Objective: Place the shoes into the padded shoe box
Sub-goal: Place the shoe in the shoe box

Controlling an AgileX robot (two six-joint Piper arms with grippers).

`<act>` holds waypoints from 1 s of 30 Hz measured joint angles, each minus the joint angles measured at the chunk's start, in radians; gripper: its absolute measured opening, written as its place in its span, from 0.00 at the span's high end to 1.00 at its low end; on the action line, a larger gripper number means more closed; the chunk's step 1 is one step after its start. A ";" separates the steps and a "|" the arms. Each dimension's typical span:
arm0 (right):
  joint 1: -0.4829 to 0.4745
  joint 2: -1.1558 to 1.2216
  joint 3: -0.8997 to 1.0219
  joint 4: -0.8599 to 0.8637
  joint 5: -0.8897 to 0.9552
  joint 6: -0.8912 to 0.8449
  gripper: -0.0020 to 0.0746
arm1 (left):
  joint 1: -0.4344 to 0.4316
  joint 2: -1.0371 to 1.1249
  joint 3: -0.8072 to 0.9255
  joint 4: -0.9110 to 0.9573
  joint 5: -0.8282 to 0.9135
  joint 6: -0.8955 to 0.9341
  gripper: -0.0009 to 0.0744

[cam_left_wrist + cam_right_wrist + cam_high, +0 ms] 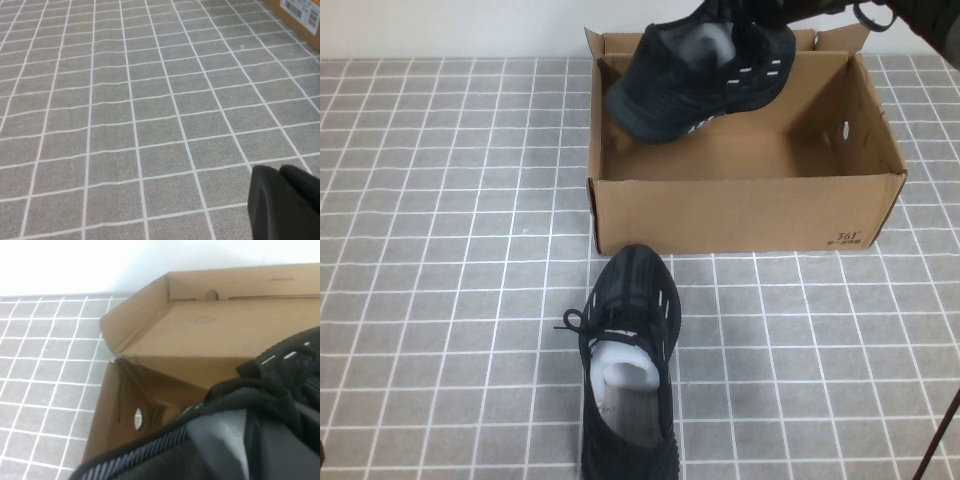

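Table: grey tiled cloth [440, 200] lying under box [740, 210].
Right gripper [760, 15]: top centre, gripping shoe [695, 80] over box.
Left gripper [285, 200]: off frame, fingers untellable.
Second shoe [628, 360]: lying bottom centre.

My right gripper [760, 12] holds one shoe [695, 75] over the box [740, 210], whose floor lies bare. The other shoe [630, 360] blocks the front; my left gripper [287, 202] hovers over open cloth.

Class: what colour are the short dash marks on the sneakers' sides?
White, clearest in the high view on the lifted sneaker over the box.
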 joint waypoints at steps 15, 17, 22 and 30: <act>0.024 -0.010 0.000 -0.023 0.004 0.053 0.97 | 0.000 0.000 0.000 0.000 0.000 0.000 0.99; 0.027 -0.012 0.000 -0.046 0.004 0.076 0.97 | 0.000 0.000 0.000 0.000 0.000 0.000 0.99; 0.028 -0.012 0.000 -0.089 0.011 0.130 0.97 | 0.000 0.000 0.000 0.000 0.000 0.000 0.99; 0.028 0.031 -0.001 -0.120 -0.004 0.158 0.97 | 0.000 0.000 0.000 0.000 0.000 0.000 0.99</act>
